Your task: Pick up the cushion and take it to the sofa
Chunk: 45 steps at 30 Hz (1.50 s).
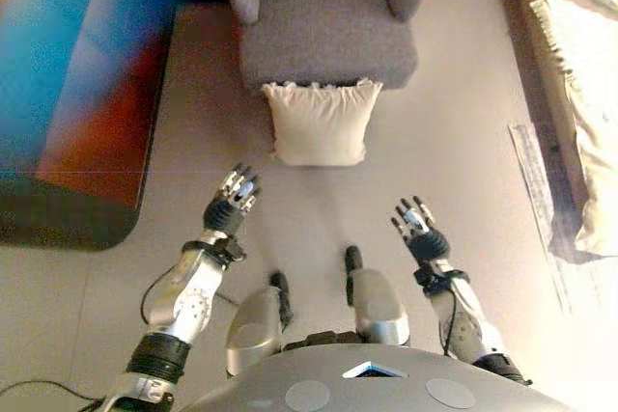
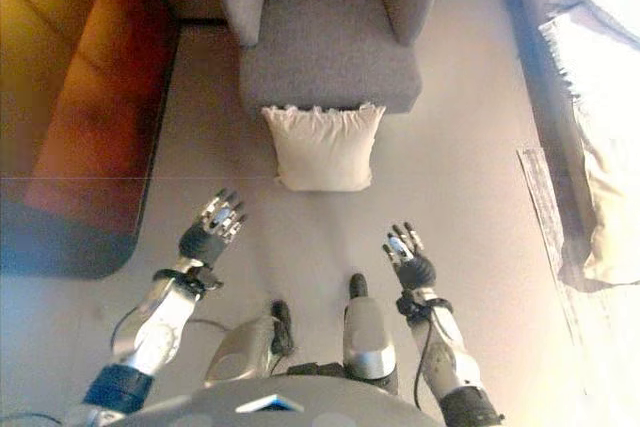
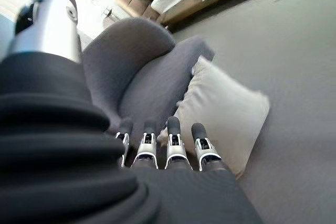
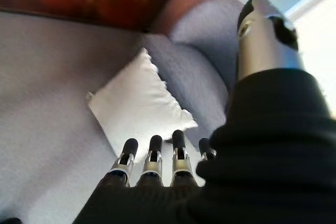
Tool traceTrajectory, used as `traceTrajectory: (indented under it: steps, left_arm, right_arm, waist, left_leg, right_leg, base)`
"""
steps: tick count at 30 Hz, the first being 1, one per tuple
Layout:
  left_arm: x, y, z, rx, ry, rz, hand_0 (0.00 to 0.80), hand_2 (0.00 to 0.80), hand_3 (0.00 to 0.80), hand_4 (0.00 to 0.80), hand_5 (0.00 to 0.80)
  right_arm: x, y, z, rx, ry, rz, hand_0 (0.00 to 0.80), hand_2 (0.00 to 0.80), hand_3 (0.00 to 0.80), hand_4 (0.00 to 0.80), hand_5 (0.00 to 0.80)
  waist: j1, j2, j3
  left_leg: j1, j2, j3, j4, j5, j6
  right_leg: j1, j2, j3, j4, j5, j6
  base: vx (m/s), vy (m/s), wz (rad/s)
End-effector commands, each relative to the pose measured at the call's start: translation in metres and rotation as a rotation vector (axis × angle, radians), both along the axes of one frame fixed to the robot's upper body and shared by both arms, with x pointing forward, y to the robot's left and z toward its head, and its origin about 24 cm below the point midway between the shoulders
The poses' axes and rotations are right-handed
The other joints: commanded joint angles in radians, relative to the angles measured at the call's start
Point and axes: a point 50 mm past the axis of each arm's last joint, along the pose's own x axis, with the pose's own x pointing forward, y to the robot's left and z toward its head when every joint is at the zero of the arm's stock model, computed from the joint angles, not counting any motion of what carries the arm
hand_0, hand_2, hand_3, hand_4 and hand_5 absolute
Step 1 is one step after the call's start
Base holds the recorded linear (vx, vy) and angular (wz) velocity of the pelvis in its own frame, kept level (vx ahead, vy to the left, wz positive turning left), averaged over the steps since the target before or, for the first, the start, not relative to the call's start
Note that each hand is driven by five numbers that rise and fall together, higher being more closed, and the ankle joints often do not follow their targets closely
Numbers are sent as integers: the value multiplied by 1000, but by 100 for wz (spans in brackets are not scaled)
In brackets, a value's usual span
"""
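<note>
Your left hand [image 1: 232, 202] and right hand [image 1: 417, 231] hover spread near the cream cushion [image 1: 321, 123], which leans against the grey armchair [image 1: 328, 31]

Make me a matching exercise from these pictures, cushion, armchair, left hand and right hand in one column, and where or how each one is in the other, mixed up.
Things:
1. cushion
2. armchair
3. left hand
4. right hand

Places or states:
A. grey, standing straight ahead on the floor
B. open, empty, on the side away from the tan sofa
C. cream, leaning against the front of the seat
D. open, empty, on the side nearer the tan sofa

Pairs: 1-C, 2-A, 3-B, 4-D
</note>
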Motion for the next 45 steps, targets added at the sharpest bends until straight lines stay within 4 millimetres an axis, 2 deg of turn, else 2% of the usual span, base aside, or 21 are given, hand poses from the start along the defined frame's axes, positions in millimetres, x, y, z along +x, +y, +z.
traceTrajectory:
  steps: [1,2,4,6,7,9,11,13,16,18,20,21,24,27,31,35,36,37,39,42,45]
  left_arm:
    - [-3,17,19,55,-120,26,0,0,0,0,0]
    - [-6,18,18,56,-109,35,0,0,0,0,0]
    - [-9,24,21,47,-89,67,0,0,0,0,0]
    - [-8,26,25,33,-101,86,0,0,0,0,0]
    - [-7,25,26,23,-109,99,0,0,0,0,0]
    - [-4,22,27,12,-109,115,0,0,0,0,0]
    - [-2,18,26,9,-104,118,0,0,0,0,0]
    - [-2,17,27,16,-104,117,0,0,0,0,0]
    - [-3,20,26,13,-95,124,0,0,0,0,0]
    - [-5,20,25,12,-95,122,0,0,0,0,0]
    - [-9,19,24,11,-95,128,0,0,0,0,0]
    - [-11,19,23,14,-92,137,0,0,0,0,0]
    - [-20,23,18,14,-79,165,0,0,0,0,0]
    - [-24,26,16,12,-72,167,0,0,0,0,0]
    - [-23,28,14,6,-61,173,0,0,0,0,0]
    - [-19,27,13,4,-65,138,0,0,0,0,0]
    - [-19,27,14,4,-65,132,0,0,0,0,0]
    - [-18,24,14,11,-57,115,0,0,0,0,0]
    - [-20,25,11,23,-45,94,0,0,0,0,0]
    - [-23,31,12,29,-51,74,0,0,0,0,0]
    - [-24,34,11,58,-40,58,0,0,0,0,0]
  right_arm:
    - [22,20,21,27,-131,68,0,0,0,0,0]
    - [21,20,21,10,-121,84,0,0,0,0,0]
    - [20,20,24,3,-101,133,0,0,0,0,0]
    - [19,20,25,-7,-100,176,0,0,0,0,0]
    - [20,19,25,-21,-100,191,0,0,0,0,0]
    - [21,17,23,-37,-98,192,0,0,0,0,0]
    - [22,17,21,-42,-106,178,0,0,0,0,0]
    - [24,18,24,-24,-127,179,0,0,0,0,0]
    - [23,19,28,-27,-132,179,0,0,0,0,0]
    - [19,17,27,-29,-128,175,0,0,0,0,0]
    - [14,18,26,-21,-124,185,0,0,0,0,0]
    - [12,18,24,-21,-118,193,0,0,0,0,0]
    - [9,19,20,-21,-96,214,0,0,0,0,0]
    - [7,18,18,-9,-88,211,0,0,0,0,0]
    - [5,19,20,-16,-84,210,0,0,0,0,0]
    - [4,17,23,-12,-107,178,0,0,0,0,0]
    - [5,17,23,-10,-110,171,0,0,0,0,0]
    - [5,17,24,-1,-111,136,0,0,0,0,0]
    - [4,15,24,27,-98,87,0,0,0,0,0]
    - [-3,13,22,78,-90,59,0,0,0,0,0]
    - [-2,17,17,85,-91,41,0,0,0,0,0]
  waist:
    - [10,-58,-42]
    - [6,-51,-54]
    - [-5,-28,-101]
    - [-4,-26,-131]
    - [1,-27,-142]
    - [16,-40,-146]
    - [41,-56,-130]
    - [61,-63,-112]
    - [82,-44,-98]
    - [106,-20,-91]
    - [130,-11,-79]
    - [145,-7,-77]
    - [171,1,-72]
    - [168,14,-77]
    - [162,27,-80]
    - [154,30,-76]
    - [154,28,-77]
    - [163,22,-82]
    - [167,12,-85]
    - [172,-9,-103]
    - [188,-17,-122]
  left_leg:
    - [135,23,-3,25,-76,3]
    - [167,48,-5,25,-45,-11]
    - [218,118,-9,50,113,-61]
    - [197,148,0,165,220,-86]
    - [158,156,5,278,253,-94]
    - [59,159,14,423,279,-90]
    - [-62,178,33,462,264,-66]
    - [-107,180,42,374,258,-55]
    - [-125,195,52,70,333,-77]
    - [-157,192,20,-105,389,-105]
    - [-180,179,-41,-231,425,-116]
    - [-193,173,-81,-291,427,-117]
    - [-201,169,-133,-344,409,-118]
    - [-186,179,-106,-337,394,-114]
    - [-182,185,-94,-327,382,-116]
    - [-229,171,-19,-236,372,-110]
    - [-234,167,-15,-229,365,-106]
    - [-240,150,-29,-231,361,-100]
    - [-261,126,-30,-166,351,-89]
    - [-256,79,-26,-113,293,-45]
    - [-239,41,-29,-106,257,-2]
  right_leg:
    - [-151,-77,42,-223,312,96]
    - [-149,-61,46,-198,302,91]
    - [-133,-2,53,-170,258,61]
    - [-84,42,55,-187,224,18]
    - [-50,61,49,-200,209,-9]
    - [8,77,37,-212,179,-49]
    - [70,84,30,-219,147,-69]
    - [109,91,25,-218,117,-69]
    - [154,112,24,-217,64,-56]
    - [189,128,25,-223,34,-47]
    - [236,137,59,-234,8,-44]
    - [256,144,79,-234,-7,-44]
    - [305,147,117,-220,-54,-45]
    - [321,151,119,-203,-85,-50]
    - [319,161,106,-151,-132,-53]
    - [311,161,63,-97,-170,-52]
    - [308,156,57,-89,-174,-49]
    - [301,137,43,-61,-180,-34]
    - [301,110,38,-23,-177,-14]
    - [286,60,33,31,-106,33]
    - [278,22,14,111,-41,67]
  base:
    - [607,-172,3]
    - [631,-199,-12]
    - [570,-226,-4]
    - [515,-272,17]
    - [462,-283,32]
    - [364,-253,23]
    - [272,-183,-31]
    - [233,-51,-14]
    - [222,86,-10]
    - [268,125,-4]
    - [328,75,-15]
    - [319,33,-36]
    - [310,31,-58]
    - [285,75,-47]
    - [299,108,-52]
    - [292,131,-3]
    - [427,207,12]
    - [387,192,14]
    - [427,197,-6]
    - [402,156,-12]
    - [353,149,6]
